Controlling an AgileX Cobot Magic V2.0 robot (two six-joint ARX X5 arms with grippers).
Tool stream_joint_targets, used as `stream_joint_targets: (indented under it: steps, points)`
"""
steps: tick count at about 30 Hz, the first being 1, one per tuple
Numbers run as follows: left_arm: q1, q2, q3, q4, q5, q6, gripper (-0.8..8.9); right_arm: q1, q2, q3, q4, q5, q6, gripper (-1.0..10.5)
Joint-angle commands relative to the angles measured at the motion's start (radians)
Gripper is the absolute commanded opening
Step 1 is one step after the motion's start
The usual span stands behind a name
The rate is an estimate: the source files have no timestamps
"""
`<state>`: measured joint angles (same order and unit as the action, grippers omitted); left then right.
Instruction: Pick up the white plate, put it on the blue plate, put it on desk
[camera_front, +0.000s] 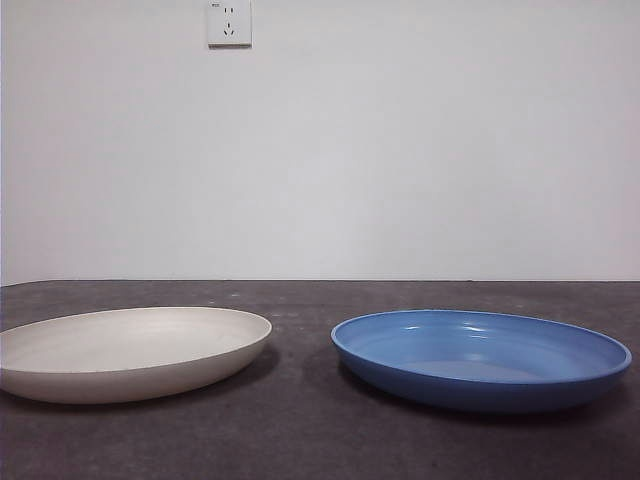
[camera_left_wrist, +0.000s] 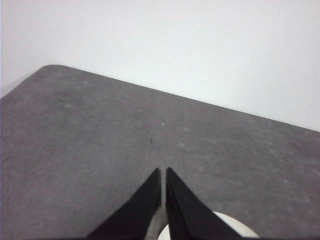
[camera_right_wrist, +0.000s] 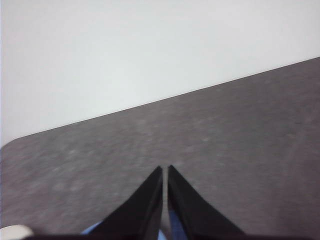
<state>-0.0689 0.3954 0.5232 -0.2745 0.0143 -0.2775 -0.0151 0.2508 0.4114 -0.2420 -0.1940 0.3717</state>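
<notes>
The white plate looks light, stiff and smooth; with my left gripper pressed together and empty, I'd pinch its rim.

The wide, shallow, cream-white round plate is cut off by the front view's left edge. In the left wrist view only a sliver of it shows past the black left tool. The glossy blue round plate is wholly visible in the front view.
</notes>
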Motion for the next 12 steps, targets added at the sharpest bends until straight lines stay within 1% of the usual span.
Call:
stream_joint_targets:
  steps: [1, 6, 9, 12]
  points:
    - [-0.008, 0.056, 0.093, -0.012, 0.041, 0.017, 0.17, 0.000, 0.062, 0.069, -0.018, -0.060, 0.013, 0.1]
    - [-0.021, 0.153, 0.191, -0.015, 0.152, 0.026, 0.17, 0.000, 0.193, 0.174, -0.066, -0.222, 0.013, 0.1]
    - [-0.031, 0.200, 0.223, -0.019, 0.235, 0.026, 0.17, 0.005, 0.258, 0.222, -0.091, -0.301, 0.010, 0.1]
    - [-0.040, 0.233, 0.235, -0.027, 0.312, 0.024, 0.17, 0.023, 0.307, 0.264, -0.124, -0.362, 0.003, 0.1]
